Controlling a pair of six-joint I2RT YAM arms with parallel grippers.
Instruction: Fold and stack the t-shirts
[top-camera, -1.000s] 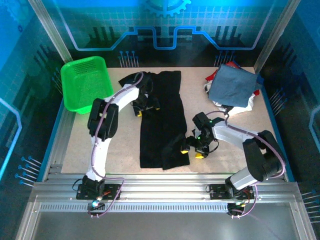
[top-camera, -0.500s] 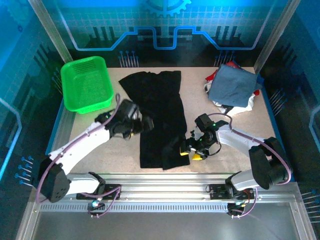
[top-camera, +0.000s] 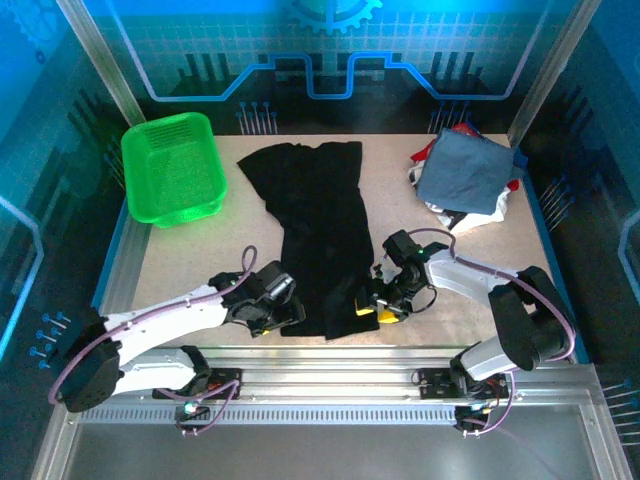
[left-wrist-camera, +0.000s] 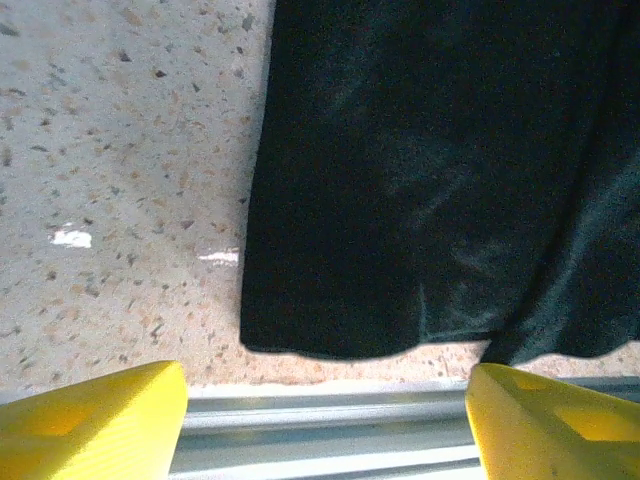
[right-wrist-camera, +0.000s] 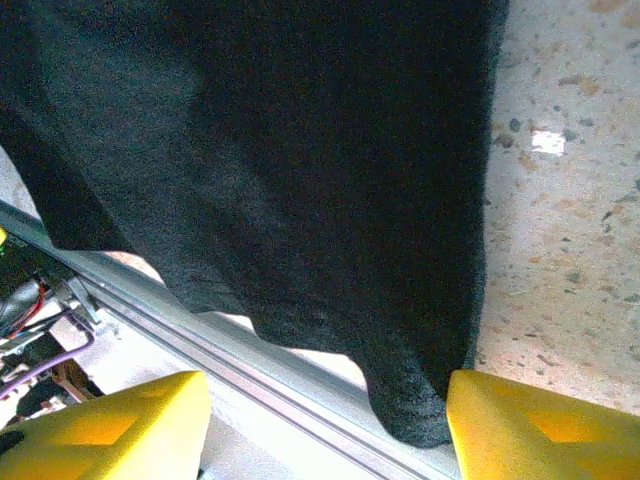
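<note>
**A:** Where is the black t-shirt?

**B:** It lies flat and long on the worktop. Its wider end is at the back, and its hem is at the near edge, just beside the metal rail.

**A:** And the left arm?

**B:** The left arm is bent sharply at the elbow, out to the left, and its forearm reaches back in over the worktop. The left gripper is at the near left corner of the shirt. Its yellow fingers stand wide apart and hold nothing, and the hem is just ahead of them.

**A:** The right arm?

**B:** It is bent at the elbow and reaches inward. The right gripper is at the near right corner of the hem. It is also spread apart, with nothing in it.

**A:** The other t-shirts?

**B:** They are in a pile at the back right, with the slate-blue one on top and red and white under it. A green basket stands at the back left.
</note>
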